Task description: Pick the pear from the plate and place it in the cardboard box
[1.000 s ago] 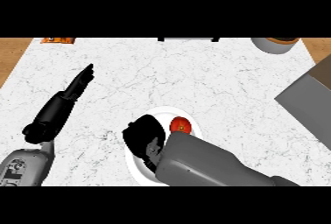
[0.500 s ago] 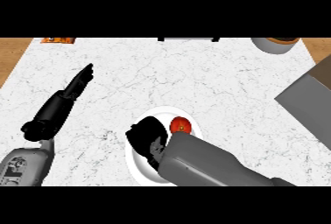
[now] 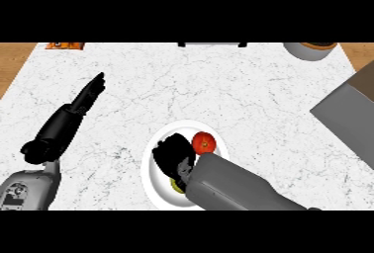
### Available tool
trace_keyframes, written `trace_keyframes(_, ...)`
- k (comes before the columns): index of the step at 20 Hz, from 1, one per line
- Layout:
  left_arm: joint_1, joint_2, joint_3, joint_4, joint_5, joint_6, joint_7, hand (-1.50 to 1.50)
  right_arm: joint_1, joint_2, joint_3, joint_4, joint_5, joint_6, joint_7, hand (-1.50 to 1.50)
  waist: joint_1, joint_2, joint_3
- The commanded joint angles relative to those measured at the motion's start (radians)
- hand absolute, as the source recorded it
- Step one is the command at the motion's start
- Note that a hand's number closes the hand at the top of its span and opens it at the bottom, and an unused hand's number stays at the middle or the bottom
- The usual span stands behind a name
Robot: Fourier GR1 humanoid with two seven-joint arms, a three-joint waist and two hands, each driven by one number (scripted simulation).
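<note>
A white marble counter [image 3: 219, 89] with grey veins fills the view. Wood shows past its top corners, left [image 3: 18, 59] and right [image 3: 358, 54]. A grey bowl [image 3: 310, 50] sits at the far right edge, an orange item [image 3: 66, 45] at far left.

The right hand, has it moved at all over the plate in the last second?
Yes. The right hand has shifted slightly right over the white plate, just left of the red fruit, as before.
</note>
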Motion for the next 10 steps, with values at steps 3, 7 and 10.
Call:
trace_keyframes(3, 0.011, -0.025, 0.004, 0.058, -0.037, -0.001, -0.071, 0.0, 0.016, 0.003, -0.019, 0.114, 0.062, -0.033, -0.105, -1.5, 0.0, 0.002, 0.0)
trace_keyframes(7, -0.011, -0.002, 0.047, 0.028, -0.012, -0.029, -0.033, 0.0, 0.041, 0.003, 0.036, 0.077, 0.054, -0.05, -0.121, 1.5, 0.001, 0.001, 0.0)
trace_keyframes(10, -0.023, -0.024, 0.034, 0.002, -0.015, -0.014, -0.005, 0.0, 0.015, 0.003, 0.073, 0.143, 0.085, -0.143, -0.269, 1.5, 0.009, 0.003, 0.0)
